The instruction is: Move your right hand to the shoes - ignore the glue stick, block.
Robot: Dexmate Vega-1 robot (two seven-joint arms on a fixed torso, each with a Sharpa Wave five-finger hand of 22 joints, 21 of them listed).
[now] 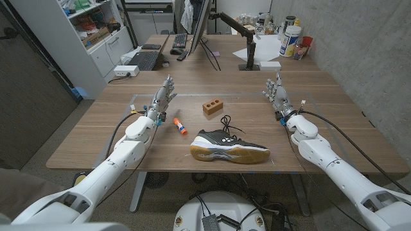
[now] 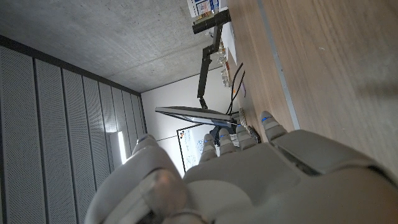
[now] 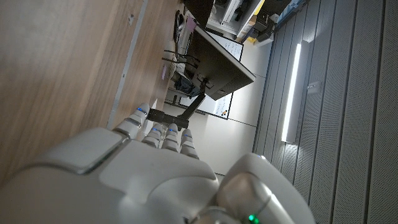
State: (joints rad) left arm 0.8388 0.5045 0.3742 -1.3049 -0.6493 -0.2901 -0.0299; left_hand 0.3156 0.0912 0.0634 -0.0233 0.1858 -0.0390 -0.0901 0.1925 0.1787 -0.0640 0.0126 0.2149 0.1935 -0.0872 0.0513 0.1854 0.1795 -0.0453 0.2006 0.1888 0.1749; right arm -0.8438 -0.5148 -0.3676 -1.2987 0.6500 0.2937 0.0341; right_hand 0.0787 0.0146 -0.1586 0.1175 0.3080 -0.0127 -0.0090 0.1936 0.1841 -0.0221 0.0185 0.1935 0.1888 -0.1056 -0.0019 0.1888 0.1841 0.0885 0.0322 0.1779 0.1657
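the right hand (image 1: pixel 278 93) is held edge down with its fingers (image 1: pixel 272 86) spread apart and reaching away from the robot, holding nothing; it sits well apart from the shoe, to the shoe's right and farther back above the desk. the right wrist view shows the back of that hand (image 3: pixel 124 180) with fingertips (image 3: pixel 142 113) extended above the wood. the left hand (image 1: pixel 159 101) mirrors it, fingers (image 1: pixel 168 85) apart and empty, to the shoe's left and behind it; in the left wrist view its knuckles (image 2: pixel 249 168) are held well above the desk.

one shoe (image 1: pixel 228 146), a black sneaker with a white and tan sole, lies near the desk's front edge between the two arms. its long axis runs across the desk, left to right, toe towards the right arm and heel towards the left; its black laces (image 1: pixel 226 124) trail loose behind it.

one glue stick (image 1: pixel 180 126), white with an orange cap, lies just left of the shoe, slanted. one brown block (image 1: pixel 212 106) with two holes sits behind the shoe.

the wooden desk (image 1: pixel 96 138) has a seam across its middle. far behind the shoe stand a monitor (image 1: pixel 200 25) on an arm, a keyboard (image 1: pixel 179 40), a laptop (image 1: pixel 144 60) and one white tub (image 1: pixel 291 40). a concrete wall (image 1: pixel 366 45) rises to the right of the shoe, shelves (image 1: pixel 90 25) to its far left.
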